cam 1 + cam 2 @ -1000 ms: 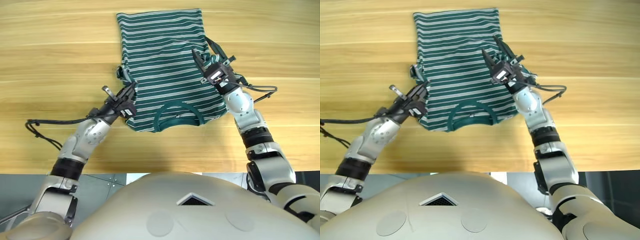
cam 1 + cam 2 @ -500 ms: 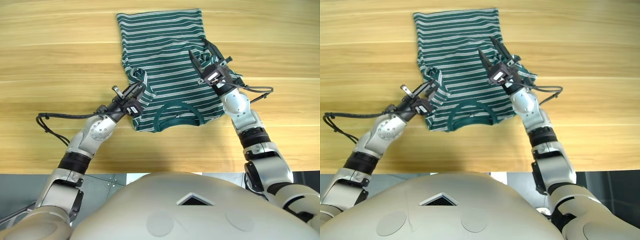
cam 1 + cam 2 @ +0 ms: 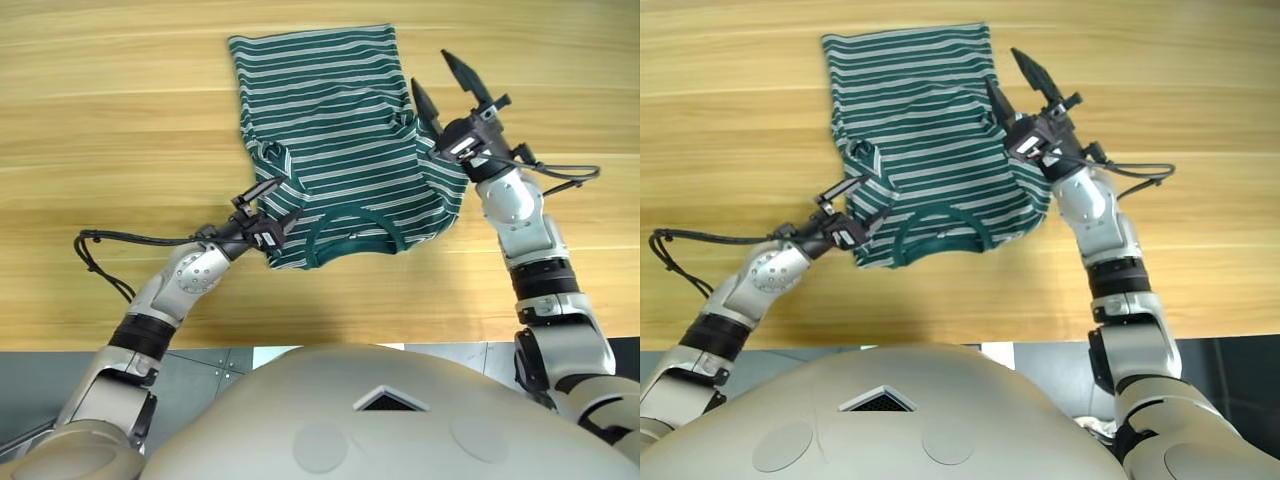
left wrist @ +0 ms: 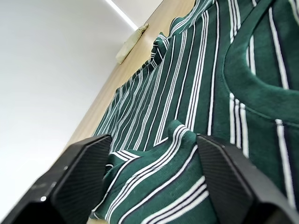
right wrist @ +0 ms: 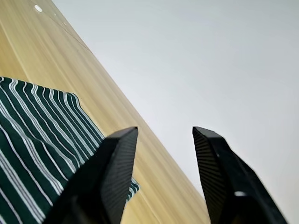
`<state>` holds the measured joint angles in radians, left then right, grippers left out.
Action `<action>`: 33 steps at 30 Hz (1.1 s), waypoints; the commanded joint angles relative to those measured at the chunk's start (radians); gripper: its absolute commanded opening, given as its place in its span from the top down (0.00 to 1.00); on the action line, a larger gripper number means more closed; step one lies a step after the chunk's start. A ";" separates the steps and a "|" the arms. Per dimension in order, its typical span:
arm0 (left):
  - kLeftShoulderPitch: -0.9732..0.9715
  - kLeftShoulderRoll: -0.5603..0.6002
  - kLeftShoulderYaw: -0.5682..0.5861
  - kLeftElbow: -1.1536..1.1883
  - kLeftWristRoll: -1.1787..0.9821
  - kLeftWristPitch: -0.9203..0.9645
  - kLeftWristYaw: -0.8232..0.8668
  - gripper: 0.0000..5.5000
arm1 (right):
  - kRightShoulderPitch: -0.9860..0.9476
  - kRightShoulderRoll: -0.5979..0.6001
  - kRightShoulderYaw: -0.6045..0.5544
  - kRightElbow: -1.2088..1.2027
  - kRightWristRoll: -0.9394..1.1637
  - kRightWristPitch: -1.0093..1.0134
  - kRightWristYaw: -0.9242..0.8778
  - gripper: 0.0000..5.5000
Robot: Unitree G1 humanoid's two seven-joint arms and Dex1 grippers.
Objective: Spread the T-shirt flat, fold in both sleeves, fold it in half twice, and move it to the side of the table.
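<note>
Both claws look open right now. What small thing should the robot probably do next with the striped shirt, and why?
Probably lift the left gripper off the near left corner of the T-shirt. Its open fingers straddle a fold of fabric there, and both sleeves look tucked in, so letting go there seems due. The right gripper is open by the shirt's right edge.

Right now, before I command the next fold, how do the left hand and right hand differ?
The left hand sits low at the T-shirt's near left shoulder, striped cloth between its fingers; the right hand is by the shirt's right edge, nothing between its fingers. The left hand points toward the shirt; the right hand points toward the table's far side. Both are open, neither pinching cloth.
</note>
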<state>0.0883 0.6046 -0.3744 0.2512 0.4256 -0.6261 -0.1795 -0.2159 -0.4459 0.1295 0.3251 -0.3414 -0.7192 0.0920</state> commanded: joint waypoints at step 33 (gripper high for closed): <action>0.128 -0.077 0.270 -0.286 -0.145 -0.124 0.063 0.10 | 0.323 -0.315 0.025 -0.128 -0.484 0.248 0.051 0.60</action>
<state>0.2318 0.5417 -0.1162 -0.0658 0.2568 -0.7417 -0.1316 0.1292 -0.7669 0.1213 0.1619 -0.8075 -0.4632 0.1468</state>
